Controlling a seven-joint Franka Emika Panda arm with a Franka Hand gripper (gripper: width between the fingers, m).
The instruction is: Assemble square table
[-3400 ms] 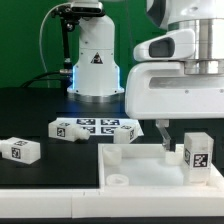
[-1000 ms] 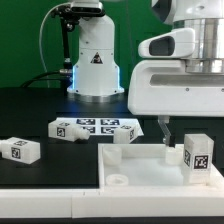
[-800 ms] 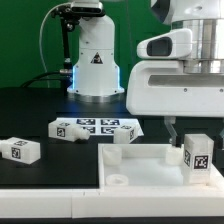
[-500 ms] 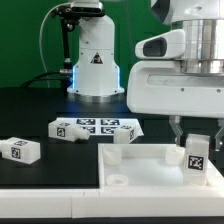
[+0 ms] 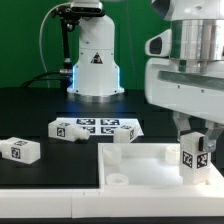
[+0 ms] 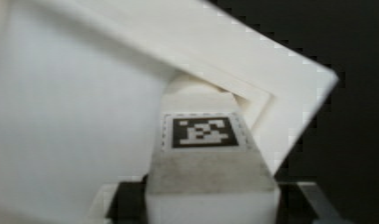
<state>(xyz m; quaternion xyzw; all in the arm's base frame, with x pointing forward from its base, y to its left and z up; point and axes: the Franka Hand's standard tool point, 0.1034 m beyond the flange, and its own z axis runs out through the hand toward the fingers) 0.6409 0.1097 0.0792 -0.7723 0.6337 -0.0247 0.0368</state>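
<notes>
On the exterior view's right, the robot's hand (image 5: 197,141) hangs over the large white square plastic table top (image 5: 140,166). Its two fingers (image 5: 184,131) are clamped on a short white blocky plastic leg (image 5: 193,157) with a black-and-white tag on its side. One finger is on each side of the leg, near its top end. The leg leans a little. Its low end is at the table top's corner on that side, close to the raised rim. I cannot tell if the low end touches the table top.

From the wrist view, the same leg (image 6: 205,150) sits right between the two fingers (image 6: 125,196), and its tag faces the camera. The table top (image 6: 79,100) lies behind it, with a corner of the rim just past the leg.

A second short white tagged leg (image 5: 20,150) lies on the black surface (image 5: 40,110), far to the exterior view's left and well apart from the hand. The marker board (image 5: 95,127) lies on the surface just beyond the table top's far edge.
</notes>
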